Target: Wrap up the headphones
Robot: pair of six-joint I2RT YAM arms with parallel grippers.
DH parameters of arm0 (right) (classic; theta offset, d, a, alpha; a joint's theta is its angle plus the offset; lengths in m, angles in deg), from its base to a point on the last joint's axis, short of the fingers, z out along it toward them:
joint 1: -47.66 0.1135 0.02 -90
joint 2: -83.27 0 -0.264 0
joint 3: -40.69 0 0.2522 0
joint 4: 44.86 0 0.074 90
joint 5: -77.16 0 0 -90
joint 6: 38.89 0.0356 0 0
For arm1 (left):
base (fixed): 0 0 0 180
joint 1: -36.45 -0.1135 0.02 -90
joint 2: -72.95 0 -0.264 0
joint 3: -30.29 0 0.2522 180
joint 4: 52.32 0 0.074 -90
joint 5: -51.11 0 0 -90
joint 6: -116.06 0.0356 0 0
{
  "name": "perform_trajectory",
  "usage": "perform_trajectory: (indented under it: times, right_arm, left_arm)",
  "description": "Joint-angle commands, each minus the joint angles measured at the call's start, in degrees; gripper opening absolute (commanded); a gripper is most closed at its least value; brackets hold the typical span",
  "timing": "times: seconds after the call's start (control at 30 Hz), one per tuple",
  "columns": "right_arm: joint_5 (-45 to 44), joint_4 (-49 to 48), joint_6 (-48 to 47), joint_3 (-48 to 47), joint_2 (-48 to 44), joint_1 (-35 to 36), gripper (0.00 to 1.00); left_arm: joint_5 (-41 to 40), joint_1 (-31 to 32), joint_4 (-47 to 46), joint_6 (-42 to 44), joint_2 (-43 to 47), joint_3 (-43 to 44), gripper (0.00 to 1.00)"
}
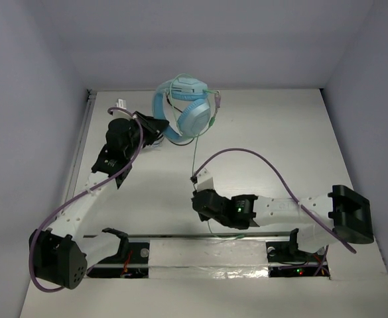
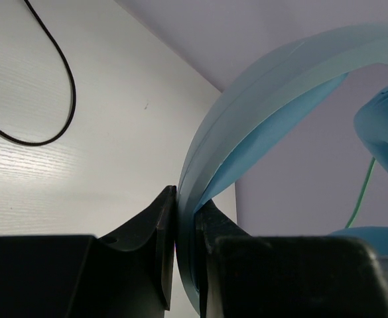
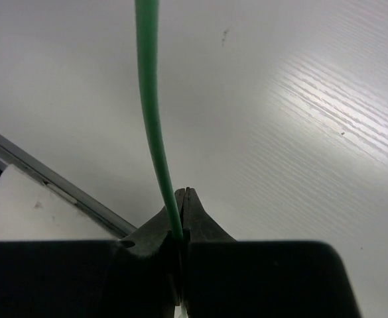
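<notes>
The light blue headphones (image 1: 188, 109) are held in the air over the back of the table, cups to the right and headband (image 2: 260, 112) curving left. My left gripper (image 1: 160, 126) is shut on the headband, which shows as a thin blue edge pinched between the black fingers (image 2: 186, 199). The thin green cable (image 1: 195, 149) hangs from the cups and runs toward the table's middle. There my right gripper (image 1: 195, 179) is shut on it. In the right wrist view the cable (image 3: 150, 99) rises straight out of the pinched jaws of my right gripper (image 3: 184, 199).
A small white camera mount sits on my left gripper, and a thin black cable (image 2: 58, 73) lies on the table. A metal rail (image 1: 200, 235) runs along the near edge by the arm bases. Purple arm cables (image 1: 260, 159) loop above the right arm.
</notes>
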Motion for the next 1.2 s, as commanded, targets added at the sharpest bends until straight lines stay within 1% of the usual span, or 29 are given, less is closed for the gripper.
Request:
perform_trajectory:
  times: [0.0, 0.07, 0.1, 0.17, 0.2, 0.23, 0.33, 0.47, 0.53, 0.7, 0.73, 0.8, 0.83, 0.87, 1.0, 1.03, 1.17]
  right_arm:
    - [1.33, 0.02, -2.99, -4.05, 1.16, 0.0, 0.0]
    - [2.03, 0.99, -4.04, -5.89, 1.95, 0.0, 0.0]
    - [2.21, 1.69, -4.22, -6.68, 2.31, 0.0, 0.0]
    - [2.39, 4.76, -4.66, -9.05, 2.57, 0.53, 0.0]
    - [2.3, 6.34, -4.48, -10.02, 2.4, 1.31, 0.0]
    - [2.9, 9.66, -4.48, -10.9, 2.05, 1.32, 0.0]
    - [6.5, 15.12, -4.13, -13.54, -1.37, 1.84, 0.0]
    - [11.87, 21.11, -4.57, -16.97, -4.54, 1.84, 0.0]
    - [13.63, 25.74, -5.44, -19.69, -4.54, 1.84, 0.0]
    - [7.68, 32.71, -10.01, -24.35, -4.72, 1.84, 0.0]
    - [6.87, 34.2, -10.89, -25.14, -4.46, 1.84, 0.0]
    - [4.42, 36.4, -12.65, -27.6, -2.62, 1.84, 0.0]
    - [3.36, 39.63, -12.66, -28.65, -1.74, 1.84, 0.0]
    - [1.78, 41.32, -12.83, -30.4, -0.17, 1.84, 0.0]
    - [0.81, 45.1, -15.55, -33.13, 0.99, 1.84, 0.0]
    - [0.63, 46.5, -15.73, -33.84, 1.08, 1.84, 0.0]
    - [-0.95, 48.54, -17.23, -35.52, 0.82, 1.84, 0.0]
  left_arm:
    - [-1.03, 1.94, -6.57, -1.46, 1.73, 0.8, 0.0]
    - [-4.62, 3.26, -5.43, -0.14, 1.37, 0.8, 0.0]
    - [-8.12, 4.75, -4.91, 1.52, 1.02, 0.8, 0.0]
    - [-12.87, 6.34, -2.19, 3.63, 0.32, 1.58, 0.0]
    - [-14.82, 6.96, -1.05, 5.99, -0.47, 1.93, 0.0]
    - [-17.79, 7.48, 0.88, 7.06, -0.91, 2.2, 0.0]
    - [-22.55, 9.59, 3.18, 10.22, -1.88, 1.16, 0.0]
    - [-26.25, 11.97, 4.32, 12.6, -2.4, -1.66, 0.0]
    - [-27.31, 12.75, 5.2, 13.39, -2.5, -2.71, 0.0]
    - [-26.88, 17.58, 8.62, 18.66, -2.49, -4.57, 0.0]
    - [-25.48, 18.38, 10.55, 19.63, -2.41, -4.48, 0.0]
    - [-25.9, 21.18, 13.98, 21.65, -2.49, -3.51, 0.0]
    - [-25.65, 21.2, 17.91, 22.18, -2.58, -3.08, 0.0]
    - [-25.38, 21.98, 19.78, 22.62, -2.76, -2.03, 0.0]
    - [-23.1, 23.22, 24.53, 27.01, -2.32, -1.23, 0.0]
    - [-23.27, 23.74, 27.15, 28.33, -2.49, -0.7, 0.0]
    - [-22.57, 25.59, 30.95, 31.32, -2.15, 0.97, 0.0]
